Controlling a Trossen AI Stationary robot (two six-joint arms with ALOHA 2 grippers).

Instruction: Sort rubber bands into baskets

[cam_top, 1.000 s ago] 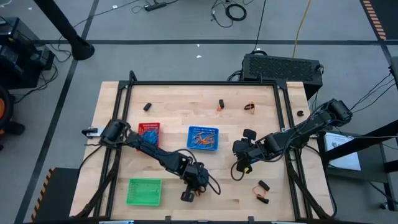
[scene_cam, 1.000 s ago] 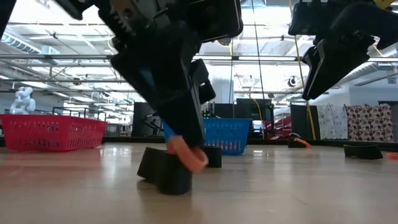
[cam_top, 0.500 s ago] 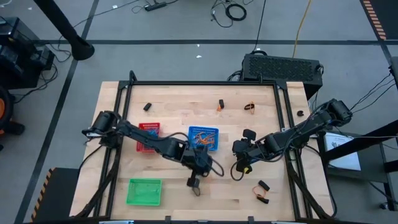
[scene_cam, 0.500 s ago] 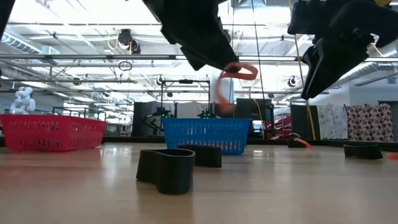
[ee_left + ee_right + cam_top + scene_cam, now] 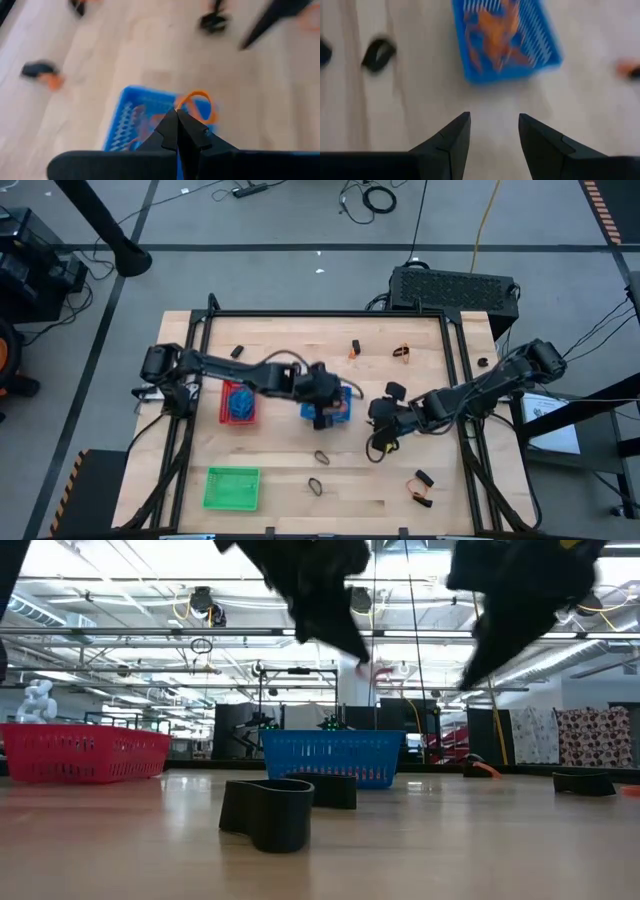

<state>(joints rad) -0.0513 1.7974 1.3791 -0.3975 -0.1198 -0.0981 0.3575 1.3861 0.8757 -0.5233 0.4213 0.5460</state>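
Transfer of an orange rubber band [image 5: 198,104] is recorded: lifted from the table a second ago, it is now held over the blue basket [image 5: 340,412], pinched in the clenched left gripper [image 5: 177,116]; release is judged next; right gripper [image 5: 491,131] waits beside, parted, empty; no writing legible.

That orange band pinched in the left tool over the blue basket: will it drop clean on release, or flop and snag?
Likely floppy: the orange band hangs as a limp loop from the shut left tool. Probably very light, so it may cling to a finger rather than fall straight. If it drops, it should settle among the orange bands in the blue basket without rolling.
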